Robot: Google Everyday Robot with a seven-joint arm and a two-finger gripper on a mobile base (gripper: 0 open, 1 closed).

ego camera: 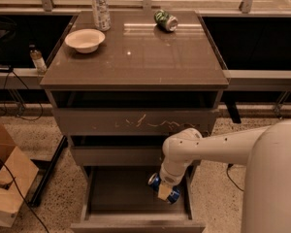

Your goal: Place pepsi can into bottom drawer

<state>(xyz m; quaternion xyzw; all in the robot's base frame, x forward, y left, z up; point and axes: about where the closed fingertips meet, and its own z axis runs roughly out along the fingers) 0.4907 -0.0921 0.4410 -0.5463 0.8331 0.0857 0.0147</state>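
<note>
Bottom drawer (117, 194): pepsi can (155, 181) in pincer (164, 191)

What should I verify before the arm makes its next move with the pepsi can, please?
1. The bottom drawer is pulled open: ok.
2. The pepsi can is gripped by the hand: ok, its fingers are closed on it.
3. The hand is over the drawer's tray, on its right side: ok.
4. The can is upright for release: not ok, it is tilted.
5. The can is touching the tray floor: cannot tell.
6. The green can, bottle and bowl are on the cabinet top, away from the arm: ok.
</note>
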